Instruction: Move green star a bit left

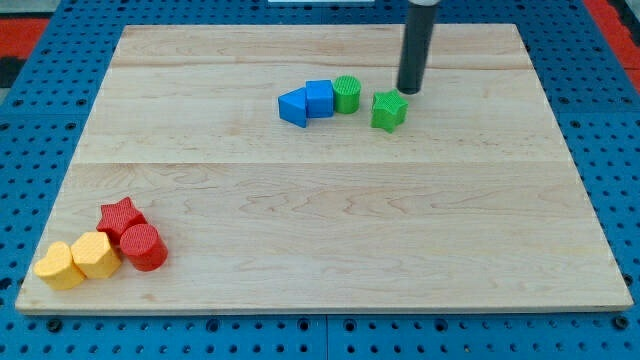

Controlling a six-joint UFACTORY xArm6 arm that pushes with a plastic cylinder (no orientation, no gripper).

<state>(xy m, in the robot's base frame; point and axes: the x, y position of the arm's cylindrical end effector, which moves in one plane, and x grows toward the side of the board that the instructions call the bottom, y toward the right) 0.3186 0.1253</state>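
Right now the dark rod comes down from the view's top, and its tip point(410, 90) sits on the wooden board point(330, 240) just above and to the right of the green star point(389, 110), close beside it, though whether they touch is hard to say from here. No gripper on this arm, only the bare rod, so nothing is held. The green star lies in the upper middle of the board, a little right of centre. Just to its left, with a small gap, stands the green cylinder point(346, 94), and pressed against that comes the blue cube point(320, 98), then a blue wedge-like block point(293, 106) at the left end of that short row. Well apart, down in the board's bottom-left corner, four blocks huddle together: the red star point(120, 217), the red cylinder point(143, 247), a yellow hexagonal block point(96, 254) and a yellow rounded block point(59, 266) nearest the edge
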